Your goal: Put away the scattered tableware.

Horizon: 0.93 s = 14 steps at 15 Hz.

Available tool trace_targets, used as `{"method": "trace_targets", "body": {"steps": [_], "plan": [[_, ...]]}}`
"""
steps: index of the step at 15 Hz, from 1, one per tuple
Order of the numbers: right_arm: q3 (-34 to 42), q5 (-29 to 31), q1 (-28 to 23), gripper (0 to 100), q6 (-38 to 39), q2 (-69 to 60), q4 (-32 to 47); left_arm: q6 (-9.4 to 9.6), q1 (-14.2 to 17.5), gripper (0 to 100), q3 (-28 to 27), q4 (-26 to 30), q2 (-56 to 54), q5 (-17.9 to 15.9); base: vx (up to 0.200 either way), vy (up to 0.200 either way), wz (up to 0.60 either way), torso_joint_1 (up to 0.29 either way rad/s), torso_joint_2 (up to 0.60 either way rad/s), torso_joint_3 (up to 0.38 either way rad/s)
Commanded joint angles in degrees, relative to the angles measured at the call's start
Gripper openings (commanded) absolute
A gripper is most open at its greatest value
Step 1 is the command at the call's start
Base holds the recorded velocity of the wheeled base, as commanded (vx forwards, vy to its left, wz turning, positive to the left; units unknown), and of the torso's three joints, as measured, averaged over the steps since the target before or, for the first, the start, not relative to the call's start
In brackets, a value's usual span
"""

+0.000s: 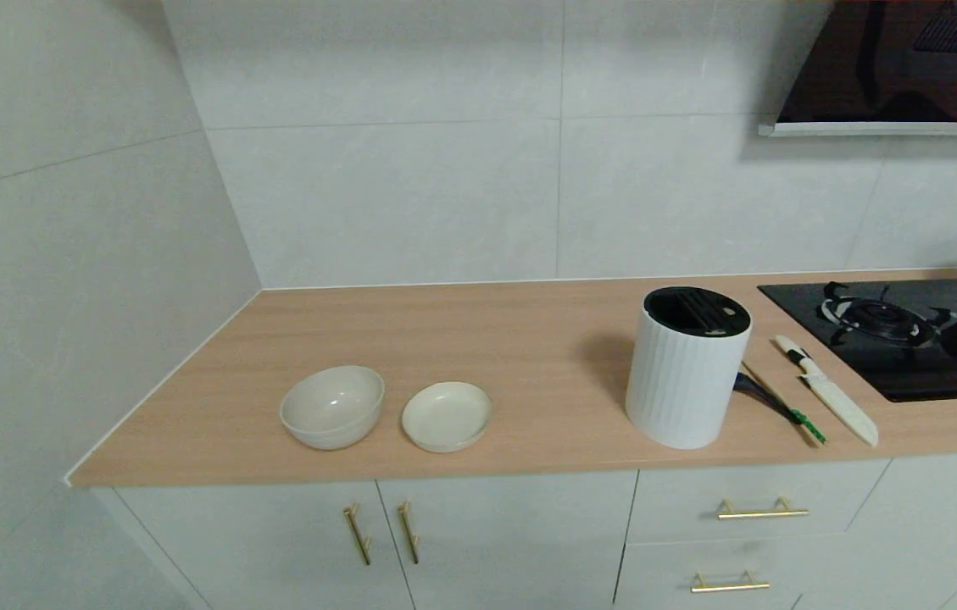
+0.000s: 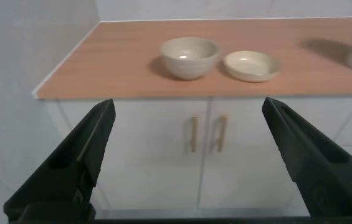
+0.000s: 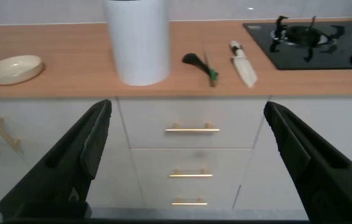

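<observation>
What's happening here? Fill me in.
Nothing is being handled yet. The left gripper and the right gripper are both open and empty, in front of the cabinets, short of the counter. On it sit a bowl and a small dish side by side, a white holder, and beside it a black utensil and a knife, near the stove.

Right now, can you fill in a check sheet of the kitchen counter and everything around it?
Surface: wooden countertop, level, running into a tiled wall.
Job's things: bowl and shallow dish side by side at the left; white ribbed holder upright; black utensil and knife lying to its right.
Clutter: nothing seen.
Grippers: left tool and right tool both open and empty, low before the cabinet fronts.
Cables: nothing seen.
Surroundings: gas hob at the right, range hood above it, drawers below.
</observation>
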<state>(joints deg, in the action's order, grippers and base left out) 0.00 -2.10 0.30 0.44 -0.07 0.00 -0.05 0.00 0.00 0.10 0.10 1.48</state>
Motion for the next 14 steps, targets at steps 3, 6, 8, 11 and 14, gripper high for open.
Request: {"method": "trace_targets", "body": {"steps": [3, 6, 8, 11, 14], "plan": [[0.0, 0.0, 0.0, 100, -0.1, 0.1, 0.0, 0.05, 0.0, 100, 0.0, 0.0, 0.0, 0.0, 0.000, 0.200, 0.00, 0.001, 0.00, 0.002], [0.0, 0.0, 0.0, 100, 0.0, 0.1, 0.0, 0.05, 0.0, 100, 0.0, -0.1, 0.0, 0.0, 0.000, 0.200, 0.00, 0.002, 0.00, 0.004], [0.0, 0.0, 0.0, 100, -0.1, 0.1, 0.0, -0.04, 0.0, 100, 0.0, 0.0, 0.0, 0.0, 0.000, 0.200, 0.00, 0.002, 0.00, 0.002], [0.0, 0.0, 0.0, 100, -0.1, 0.1, 0.0, 0.05, 0.0, 100, 0.0, -0.1, 0.0, 0.0, 0.000, 0.200, 0.00, 0.004, 0.00, -0.001], [0.0, 0.0, 0.0, 100, -0.1, 0.1, 0.0, 0.05, 0.0, 100, 0.0, -0.1, 0.0, 0.0, 0.000, 0.200, 0.00, -0.007, 0.00, 0.004]]}}
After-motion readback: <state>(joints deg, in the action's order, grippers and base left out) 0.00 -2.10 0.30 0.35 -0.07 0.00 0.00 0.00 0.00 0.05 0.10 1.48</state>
